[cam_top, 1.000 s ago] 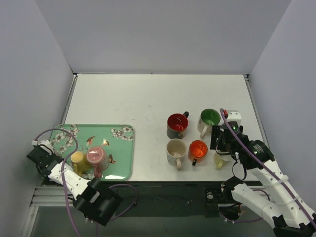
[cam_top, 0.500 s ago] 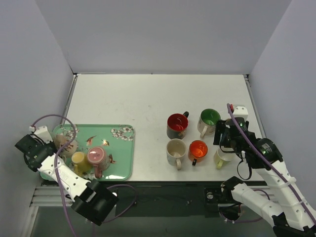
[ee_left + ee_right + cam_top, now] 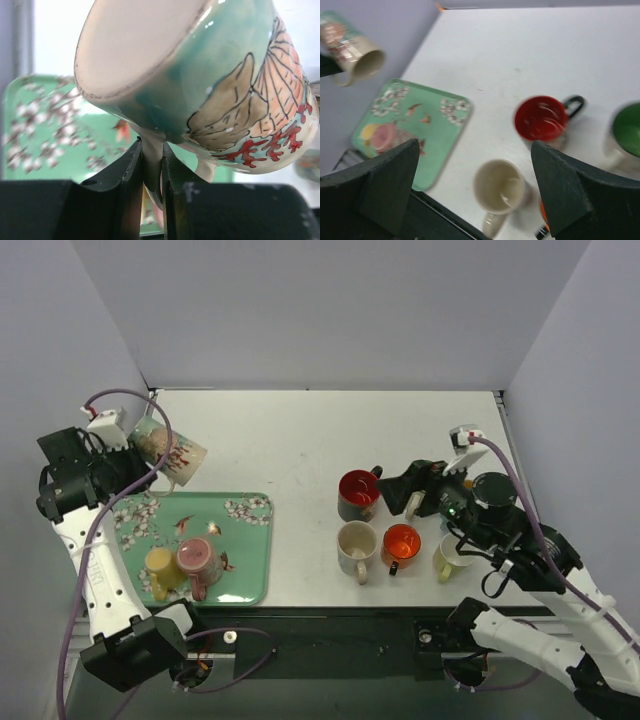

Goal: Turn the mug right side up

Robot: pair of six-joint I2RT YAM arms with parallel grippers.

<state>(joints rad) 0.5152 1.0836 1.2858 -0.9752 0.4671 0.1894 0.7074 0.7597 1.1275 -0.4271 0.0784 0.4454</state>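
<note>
A teal mug with a leaf and coral pattern (image 3: 168, 452) hangs in the air over the far left corner of the green tray (image 3: 240, 540). It is tilted on its side, mouth toward the right. My left gripper (image 3: 148, 474) is shut on its handle. In the left wrist view the handle sits pinched between my left gripper (image 3: 151, 150) fingers, with the mug's (image 3: 200, 75) base toward the camera. The right wrist view shows the mug (image 3: 350, 47) at top left. My right gripper (image 3: 392, 480) is open and empty above the upright mugs; its fingers (image 3: 390, 185) are spread wide.
A yellow mug (image 3: 158, 565) and a pink mug (image 3: 197, 558) sit on the tray. Red (image 3: 358, 490), cream (image 3: 355, 543), orange (image 3: 402, 542) and pale yellow (image 3: 450, 558) mugs stand upright at the right, with a green mug (image 3: 627, 130) beside them.
My left gripper has lifted the teal mug off the tray, up and toward the far side. My right gripper has risen from the pale yellow mug and swung left.
</note>
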